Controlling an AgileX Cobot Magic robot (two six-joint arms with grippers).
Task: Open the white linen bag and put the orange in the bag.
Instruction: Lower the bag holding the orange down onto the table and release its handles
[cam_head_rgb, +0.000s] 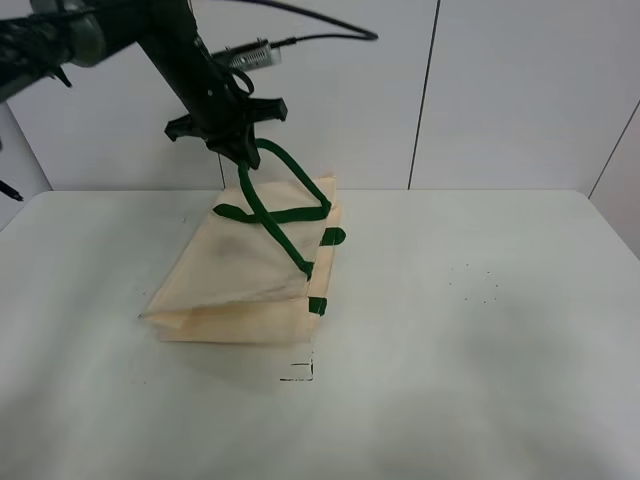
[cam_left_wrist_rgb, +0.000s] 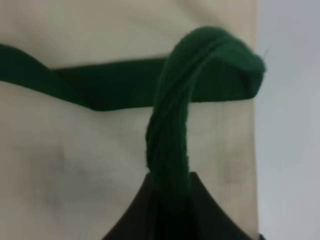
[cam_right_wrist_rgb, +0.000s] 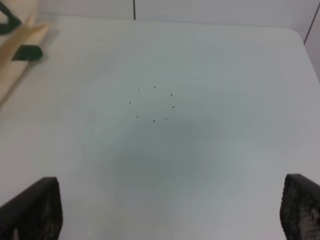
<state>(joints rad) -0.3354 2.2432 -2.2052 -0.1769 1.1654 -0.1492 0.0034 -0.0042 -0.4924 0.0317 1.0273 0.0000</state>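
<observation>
The white linen bag (cam_head_rgb: 245, 275) lies on the white table (cam_head_rgb: 470, 330), left of the middle, partly raised at its far end. My left gripper (cam_head_rgb: 240, 152) is shut on one dark green strap handle (cam_head_rgb: 285, 162) and holds it up above the bag. In the left wrist view the handle (cam_left_wrist_rgb: 172, 130) loops out of the gripper, close over the cream cloth (cam_left_wrist_rgb: 75, 165). The other handle (cam_head_rgb: 275, 215) lies across the bag. My right gripper (cam_right_wrist_rgb: 160, 210) is open and empty above bare table; a corner of the bag (cam_right_wrist_rgb: 15, 45) shows in its view. The orange is out of view.
Several small black dots (cam_head_rgb: 478, 285) mark the table right of the bag. A small black mark (cam_head_rgb: 298, 372) lies just in front of the bag. White wall panels (cam_head_rgb: 500, 90) stand behind the table.
</observation>
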